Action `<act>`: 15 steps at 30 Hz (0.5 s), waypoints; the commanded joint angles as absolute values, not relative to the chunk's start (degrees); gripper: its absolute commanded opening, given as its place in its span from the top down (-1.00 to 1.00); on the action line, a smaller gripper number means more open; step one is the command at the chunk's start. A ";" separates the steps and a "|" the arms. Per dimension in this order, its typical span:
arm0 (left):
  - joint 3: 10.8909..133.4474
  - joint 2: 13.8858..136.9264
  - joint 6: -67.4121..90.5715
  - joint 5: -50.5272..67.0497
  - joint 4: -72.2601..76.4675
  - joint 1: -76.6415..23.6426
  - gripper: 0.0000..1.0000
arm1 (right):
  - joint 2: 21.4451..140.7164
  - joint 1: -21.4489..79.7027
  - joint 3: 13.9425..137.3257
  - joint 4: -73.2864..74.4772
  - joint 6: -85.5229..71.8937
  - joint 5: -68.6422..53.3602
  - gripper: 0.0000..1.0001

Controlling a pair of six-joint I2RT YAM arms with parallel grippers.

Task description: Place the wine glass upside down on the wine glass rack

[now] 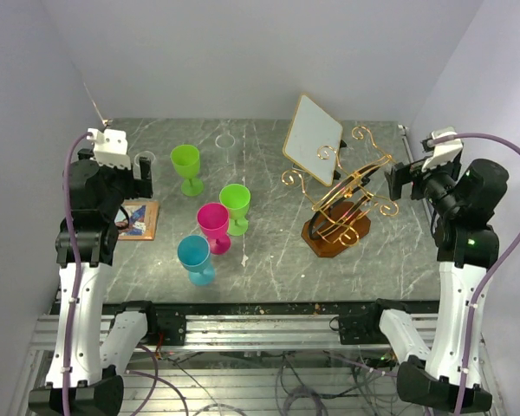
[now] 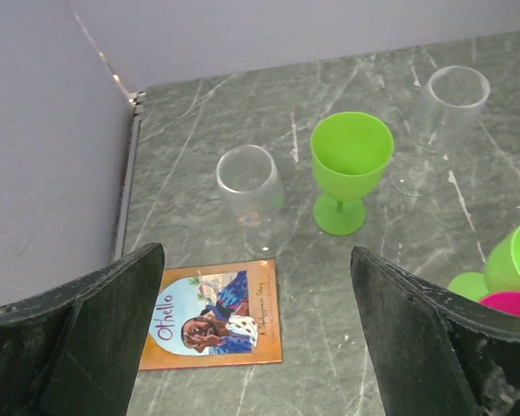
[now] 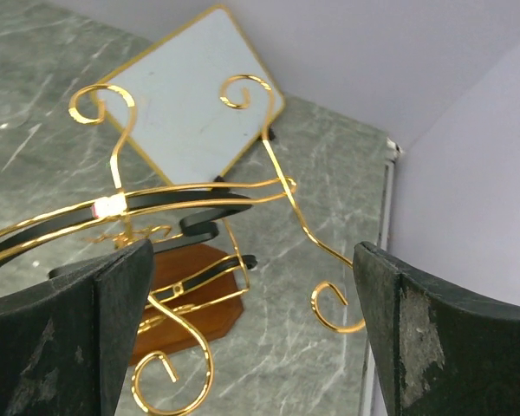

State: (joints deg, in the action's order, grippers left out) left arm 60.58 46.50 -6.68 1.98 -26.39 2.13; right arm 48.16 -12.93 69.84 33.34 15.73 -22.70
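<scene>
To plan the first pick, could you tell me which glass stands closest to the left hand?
The clear glass just beyond the Othello book, left of a green glass; all others stand farther off.

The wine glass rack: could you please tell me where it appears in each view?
Top external: the wine glass rack stands right of centre.
Left wrist: not in view.
Right wrist: the wine glass rack fills the left and centre.
Shared landmark: the white diamond panel just behind it, in both those views.
</scene>
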 commanded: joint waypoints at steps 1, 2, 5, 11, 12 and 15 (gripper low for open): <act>62.02 46.56 -8.42 9.92 -25.42 2.91 -0.99 | 50.63 -13.43 73.91 42.32 27.28 -36.39 -0.93; 62.03 46.58 -8.75 11.19 -25.42 2.95 -0.99 | 51.65 -13.44 74.78 44.31 29.69 -38.38 -0.93; 61.81 46.66 -9.13 13.70 -25.26 3.04 -0.99 | 55.02 -13.37 77.12 50.38 37.25 -43.61 -0.92; 61.70 47.36 -10.56 17.01 -24.99 3.22 -0.98 | 58.39 -12.57 77.06 53.34 49.39 -49.76 -0.91; 61.85 47.67 -11.19 17.94 -25.23 3.20 -0.99 | 58.92 -12.25 76.99 53.32 50.87 -50.48 -0.91; 62.28 48.51 -12.73 21.63 -25.72 3.22 -0.99 | 61.63 -10.16 77.48 53.19 54.13 -50.85 -0.91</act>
